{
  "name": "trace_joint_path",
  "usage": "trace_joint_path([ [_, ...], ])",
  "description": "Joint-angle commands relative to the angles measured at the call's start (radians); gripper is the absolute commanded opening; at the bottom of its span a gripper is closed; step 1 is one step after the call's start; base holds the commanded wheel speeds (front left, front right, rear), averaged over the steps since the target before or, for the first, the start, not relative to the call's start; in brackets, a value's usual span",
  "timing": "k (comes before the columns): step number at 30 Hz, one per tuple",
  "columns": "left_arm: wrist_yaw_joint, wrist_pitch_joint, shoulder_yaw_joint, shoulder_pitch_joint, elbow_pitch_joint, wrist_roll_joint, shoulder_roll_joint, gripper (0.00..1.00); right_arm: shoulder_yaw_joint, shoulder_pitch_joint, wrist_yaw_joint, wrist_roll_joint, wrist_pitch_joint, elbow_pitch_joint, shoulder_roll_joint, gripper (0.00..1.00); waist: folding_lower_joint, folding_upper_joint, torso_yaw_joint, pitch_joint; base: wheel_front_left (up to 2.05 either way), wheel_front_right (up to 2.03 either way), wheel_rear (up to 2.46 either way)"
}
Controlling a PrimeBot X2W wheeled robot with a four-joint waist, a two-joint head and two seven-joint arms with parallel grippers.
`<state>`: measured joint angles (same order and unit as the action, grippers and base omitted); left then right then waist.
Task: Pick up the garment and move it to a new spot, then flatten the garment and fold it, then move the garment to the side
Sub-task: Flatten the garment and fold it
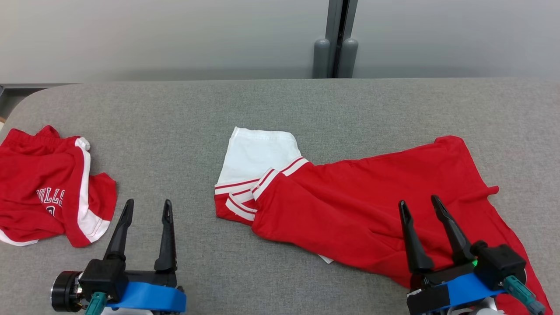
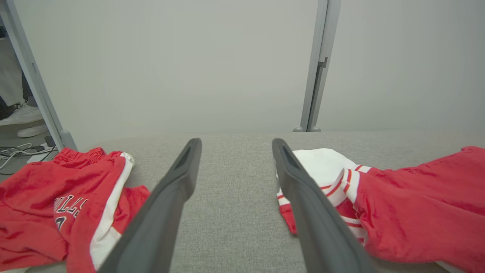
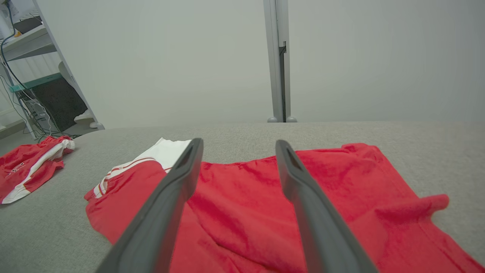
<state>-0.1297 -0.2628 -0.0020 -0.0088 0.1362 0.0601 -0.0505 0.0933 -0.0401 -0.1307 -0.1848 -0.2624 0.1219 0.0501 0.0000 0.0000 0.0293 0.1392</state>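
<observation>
A red garment (image 1: 363, 205) with a white, red-striped sleeve end (image 1: 258, 153) lies spread and wrinkled across the right half of the grey table (image 1: 175, 113). My right gripper (image 1: 418, 201) hovers over the garment's right part, open, with nothing between its fingers; in the right wrist view the red cloth (image 3: 257, 197) lies under and beyond the open gripper (image 3: 239, 143). My left gripper (image 1: 148, 202) stands open over bare table, left of the garment's sleeve end (image 2: 322, 167), and holds nothing in the left wrist view (image 2: 237, 144).
A second red garment with a white side stripe and lettering (image 1: 43, 192) lies crumpled at the table's left edge. A grey wall with a vertical post (image 1: 336, 39) stands behind the table. Beyond the left edge are cables and shoes on the floor (image 2: 22, 121).
</observation>
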Motion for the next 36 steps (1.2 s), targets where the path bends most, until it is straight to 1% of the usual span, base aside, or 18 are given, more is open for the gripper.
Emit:
trace_joint_path([
  [1, -0.001, -0.003, -0.011, -0.020, 0.005, 0.002, 0.000, 1.00, 0.001, -0.014, 0.000, -0.006, -0.003, 0.002, 0.001, 1.00, 0.0000, 0.0000, -0.002, 0.002, 0.00, 0.00, 0.00],
  [4, -0.001, -0.003, -0.046, -0.027, 0.020, 0.011, 0.000, 1.00, 0.001, -0.023, 0.000, -0.001, -0.003, 0.003, 0.001, 1.00, 0.0000, 0.0000, -0.009, 0.008, 0.00, 0.00, 0.00],
  [9, -0.001, -0.003, -0.138, -0.060, 0.069, 0.035, -0.013, 1.00, 0.008, -0.039, 0.000, 0.003, -0.003, 0.002, 0.001, 1.00, 0.0000, 0.0000, -0.026, 0.016, 0.00, 0.00, 0.00],
  [14, -0.001, -0.003, -0.251, -0.093, 0.155, 0.081, -0.029, 1.00, 0.010, -0.038, 0.000, -0.002, -0.003, 0.000, 0.001, 1.00, 0.0000, 0.0000, -0.047, 0.024, 0.00, 0.00, 0.00],
  [19, -0.001, -0.003, -0.331, -0.111, 0.228, 0.126, -0.039, 1.00, 0.009, -0.035, 0.000, -0.007, -0.003, -0.001, 0.001, 1.00, 0.0000, 0.0000, -0.069, 0.033, 0.00, 0.00, 0.00],
  [27, -0.001, -0.003, -0.376, -0.141, 0.348, 0.195, -0.039, 1.00, 0.011, -0.046, 0.000, -0.012, -0.003, -0.003, 0.001, 1.00, 0.0000, 0.0000, -0.100, 0.046, 0.00, 0.00, 0.00],
  [35, -0.001, -0.003, -0.407, -0.193, 0.414, 0.236, -0.027, 1.00, 0.013, -0.049, 0.000, -0.013, -0.003, -0.004, 0.001, 1.00, 0.0000, 0.0000, -0.118, 0.059, 0.00, 0.00, 0.00],
  [36, -0.001, -0.003, -0.413, -0.200, 0.422, 0.243, -0.026, 0.92, 0.012, -0.049, 0.000, -0.014, -0.003, -0.005, 0.001, 1.00, 0.0000, 0.0000, -0.118, 0.060, 0.00, 0.00, 0.00],
])
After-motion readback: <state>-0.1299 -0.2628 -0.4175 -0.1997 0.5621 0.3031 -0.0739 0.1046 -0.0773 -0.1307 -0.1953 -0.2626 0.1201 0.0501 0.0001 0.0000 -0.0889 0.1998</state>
